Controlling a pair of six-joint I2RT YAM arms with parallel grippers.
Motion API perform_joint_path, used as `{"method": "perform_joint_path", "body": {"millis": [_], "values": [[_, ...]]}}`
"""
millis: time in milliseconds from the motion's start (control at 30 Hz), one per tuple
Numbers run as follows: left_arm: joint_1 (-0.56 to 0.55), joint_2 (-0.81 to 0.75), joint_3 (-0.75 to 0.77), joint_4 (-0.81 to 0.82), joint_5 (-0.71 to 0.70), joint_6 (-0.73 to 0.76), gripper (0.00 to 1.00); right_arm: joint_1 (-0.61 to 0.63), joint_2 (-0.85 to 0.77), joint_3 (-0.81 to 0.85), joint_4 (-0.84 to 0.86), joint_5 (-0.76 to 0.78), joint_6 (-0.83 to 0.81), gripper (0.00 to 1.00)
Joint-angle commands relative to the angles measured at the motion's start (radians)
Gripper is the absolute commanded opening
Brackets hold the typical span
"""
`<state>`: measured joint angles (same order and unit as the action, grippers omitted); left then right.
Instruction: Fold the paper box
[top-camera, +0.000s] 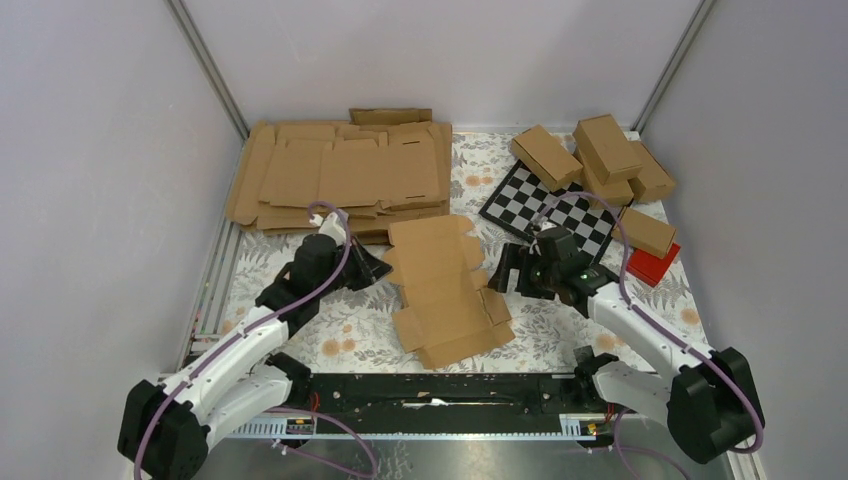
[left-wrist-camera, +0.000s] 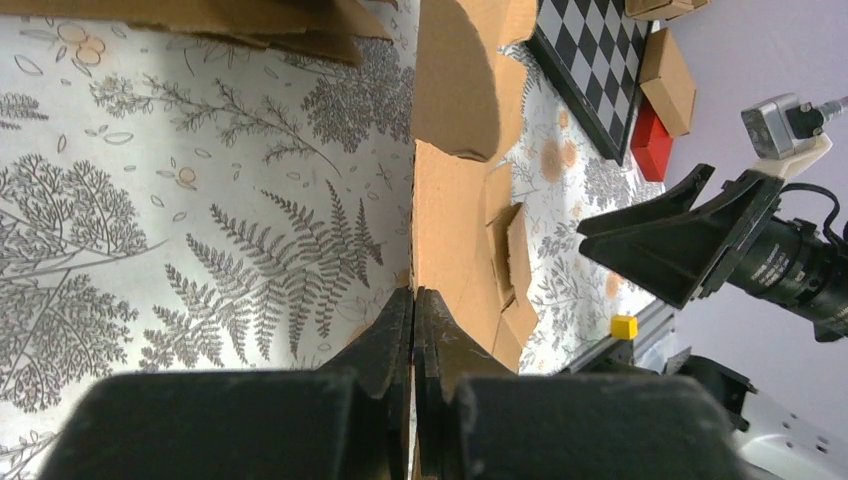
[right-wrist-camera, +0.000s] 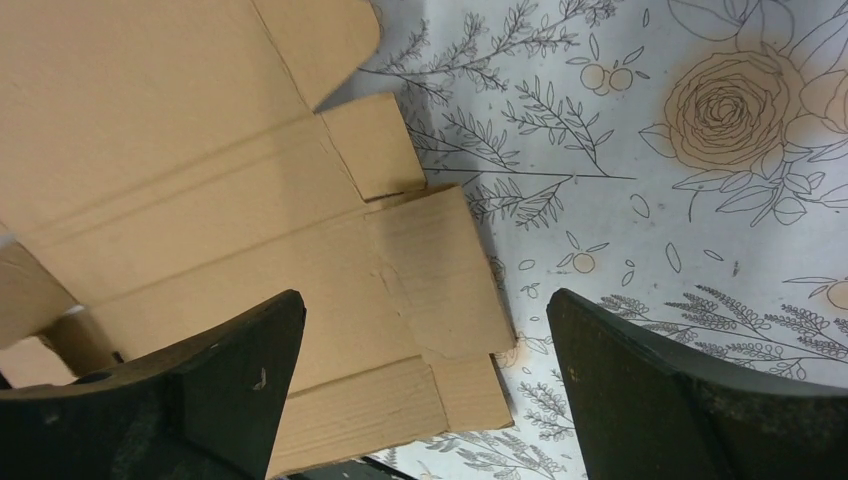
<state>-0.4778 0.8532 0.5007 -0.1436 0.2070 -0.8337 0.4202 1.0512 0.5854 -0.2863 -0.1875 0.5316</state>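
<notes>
The paper box (top-camera: 445, 285) is a flat brown die-cut sheet with flaps, lying mid-table on the floral cloth. My left gripper (top-camera: 378, 268) is at the sheet's left edge. In the left wrist view the left gripper (left-wrist-camera: 413, 300) is shut, pinching the edge of the sheet (left-wrist-camera: 450, 220), which runs edge-on away from the jaws. My right gripper (top-camera: 505, 272) is at the sheet's right edge. In the right wrist view the right gripper (right-wrist-camera: 425, 300) is open wide above the sheet's corner flaps (right-wrist-camera: 200, 180), holding nothing. It also shows in the left wrist view (left-wrist-camera: 680, 240).
A stack of flat cardboard sheets (top-camera: 340, 175) lies at the back left. A checkerboard (top-camera: 550, 205) lies at the back right, with several folded brown boxes (top-camera: 600, 150) beside it and a small red box (top-camera: 655, 262). Grey walls close in both sides.
</notes>
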Motion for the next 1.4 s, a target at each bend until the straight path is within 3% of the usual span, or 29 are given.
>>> {"method": "perform_joint_path", "body": {"millis": [0,300,733,967,1133,1367], "values": [[-0.038,0.050,0.059,0.101,-0.102,0.050,0.00,0.068,0.048,0.037,0.014,0.093,-0.080,0.99],[-0.053,0.087,0.065,0.135,-0.120,0.072,0.01,0.237,0.084,0.019,-0.009,0.327,-0.078,0.99],[-0.053,0.032,0.013,0.160,-0.140,0.043,0.04,0.314,0.219,0.017,0.074,0.412,-0.088,0.99],[-0.053,0.008,0.010,0.125,-0.161,0.046,0.05,0.313,0.252,0.111,-0.066,0.677,-0.062,0.99],[-0.053,-0.005,0.001,0.111,-0.163,0.048,0.05,0.312,0.217,0.107,-0.061,0.752,-0.050,0.98],[-0.053,-0.008,-0.001,0.094,-0.146,0.065,0.04,0.294,0.235,0.093,0.018,0.685,-0.082,0.80]]}}
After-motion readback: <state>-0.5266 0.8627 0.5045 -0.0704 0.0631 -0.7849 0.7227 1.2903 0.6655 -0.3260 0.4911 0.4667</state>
